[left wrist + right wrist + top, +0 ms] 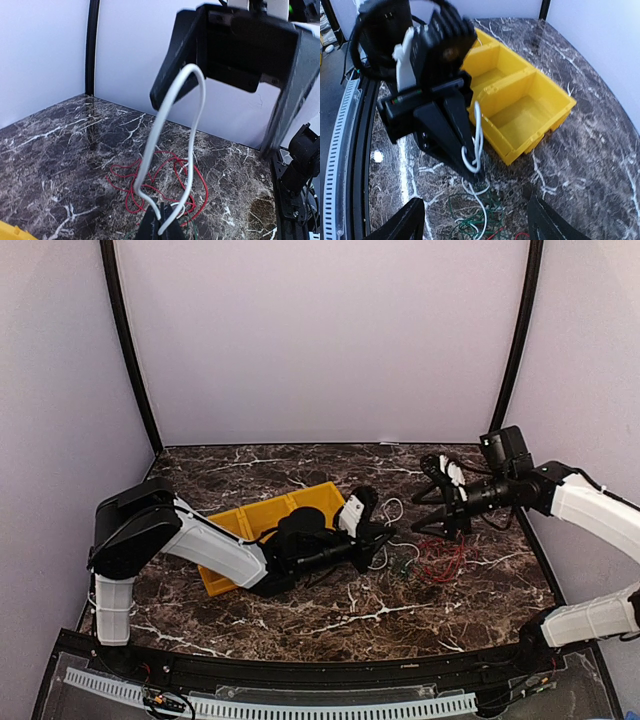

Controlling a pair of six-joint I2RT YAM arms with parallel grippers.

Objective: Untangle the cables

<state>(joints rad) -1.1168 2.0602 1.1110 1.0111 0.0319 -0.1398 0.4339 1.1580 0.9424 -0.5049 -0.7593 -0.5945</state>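
My left gripper (161,220) is shut on a white cable (172,125), whose stiff loop rises from the jaws. The right wrist view shows this gripper (472,167) from the front, with the white cable (478,130) pinched at its tip and trailing down to the table. A red cable (160,175) lies in a loose coil on the marble beyond it. A green cable (470,220) is tangled with the white one below the grip. My right gripper (472,225) stands open high above the pile, facing the left one, with nothing between its fingers (400,222). From above, the grippers (385,537) (420,515) sit close together.
A yellow bin (265,520) with open compartments lies behind the left arm, close to the left gripper. The red cable (442,560) and green cable (405,570) spread on the dark marble table (300,610) right of centre. Walls enclose the back and sides.
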